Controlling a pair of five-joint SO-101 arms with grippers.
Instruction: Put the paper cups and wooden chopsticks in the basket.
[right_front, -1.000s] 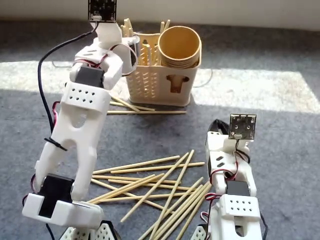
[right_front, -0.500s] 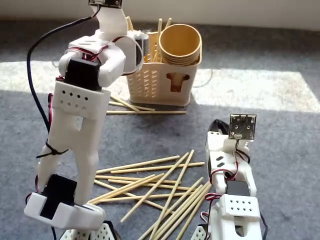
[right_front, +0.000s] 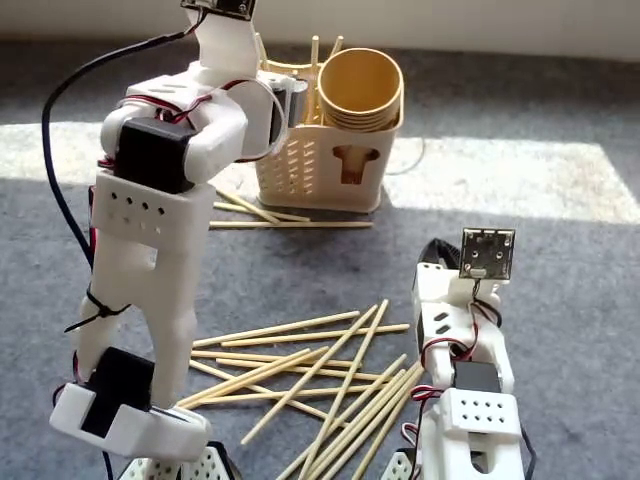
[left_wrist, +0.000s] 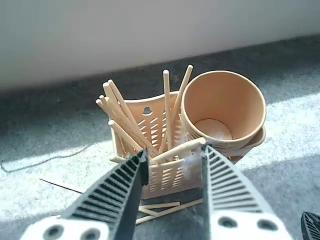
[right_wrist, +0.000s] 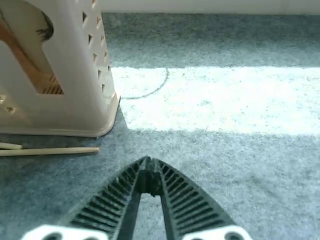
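The left pincer (left_wrist: 175, 151) hangs half open over the basket (left_wrist: 150, 117), with one chopstick (left_wrist: 192, 145) across its gap (free to drop in, I'd guess). Paper cups (left_wrist: 225, 107) sit nested inside. Loose chopsticks (right_front: 320, 375) litter the carpet (right_front: 560, 300). The right pincer (right_wrist: 148, 162) is closed and empty, low beside the basket.

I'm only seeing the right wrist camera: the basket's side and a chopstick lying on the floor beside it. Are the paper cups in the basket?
Observer: Yes, the paper cups sit stacked inside the basket, at one end.
Operator: How many chopsticks are outside it?
Observer: Many. A loose pile of chopsticks lies on the carpet between the two arms' bases.
Operator: Where is the other arm?
Observer: The left arm is raised over the basket with its jaws open.
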